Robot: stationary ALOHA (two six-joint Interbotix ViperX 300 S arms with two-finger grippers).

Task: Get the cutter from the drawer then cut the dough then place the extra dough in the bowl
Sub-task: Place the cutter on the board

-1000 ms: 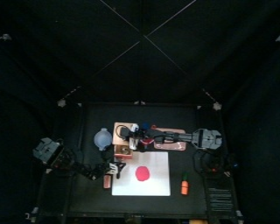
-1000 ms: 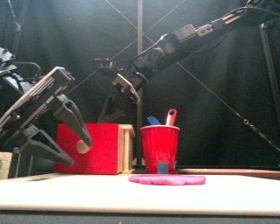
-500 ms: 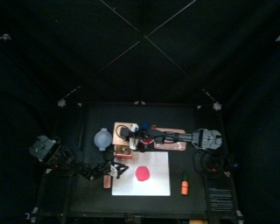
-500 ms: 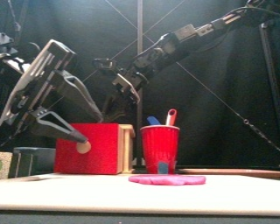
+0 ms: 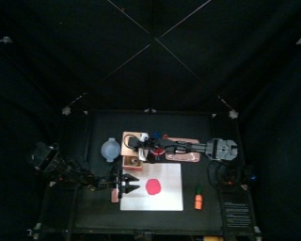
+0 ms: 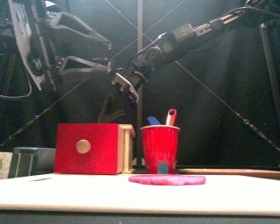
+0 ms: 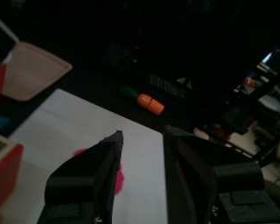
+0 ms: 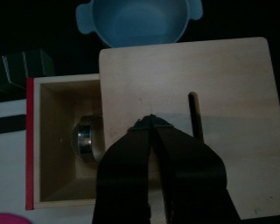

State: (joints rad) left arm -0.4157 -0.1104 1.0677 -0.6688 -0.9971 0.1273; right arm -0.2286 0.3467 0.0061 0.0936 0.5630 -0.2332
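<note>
Right gripper point(image 8: 154, 123) hovered, fingers together, over the open drawer point(image 8: 60, 175) holding the cutter point(image 8: 87, 134). Left gripper point(image 7: 143, 138) hung with fingers apart above the white board point(image 7: 49, 149).

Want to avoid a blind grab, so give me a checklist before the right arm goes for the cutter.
1. Drawer open: ok.
2. Round metal cutter uncovered inside it: ok.
3. Right gripper jaws open for grasping: not ok, shut, over the wooden box.
4. Left gripper clear of the drawer: ok, high up, jaws open.
5. Dough on the white cutting board: ok.
</note>
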